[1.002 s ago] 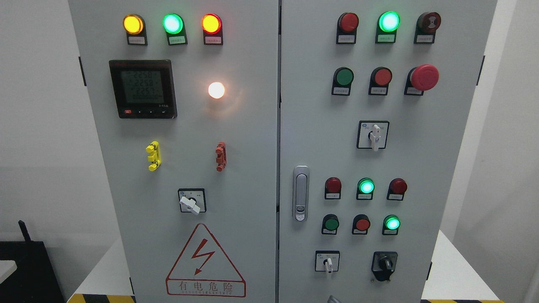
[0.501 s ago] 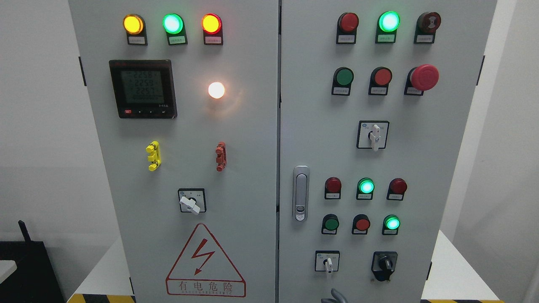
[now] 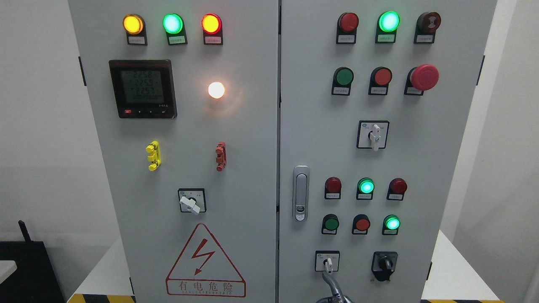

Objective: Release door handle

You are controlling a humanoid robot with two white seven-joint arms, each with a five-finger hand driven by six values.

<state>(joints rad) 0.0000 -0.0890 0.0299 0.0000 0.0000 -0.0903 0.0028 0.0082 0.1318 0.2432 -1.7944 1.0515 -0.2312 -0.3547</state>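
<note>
The door handle (image 3: 300, 193) sits untouched on the right door's left edge, beside indicator lamps (image 3: 366, 186). Below, a hand (image 3: 332, 290) pokes up under a small rotary switch (image 3: 327, 261); finger state unclear.

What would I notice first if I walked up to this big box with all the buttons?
Probably the glowing white lamp on the grey cabinet's left door, and the big red mushroom button at upper right. Next, the red lightning warning triangle at the bottom, and a metal robot finger poking up at the bottom edge.

Industrial test room: electrical control cabinet (image 3: 236, 168).
</note>
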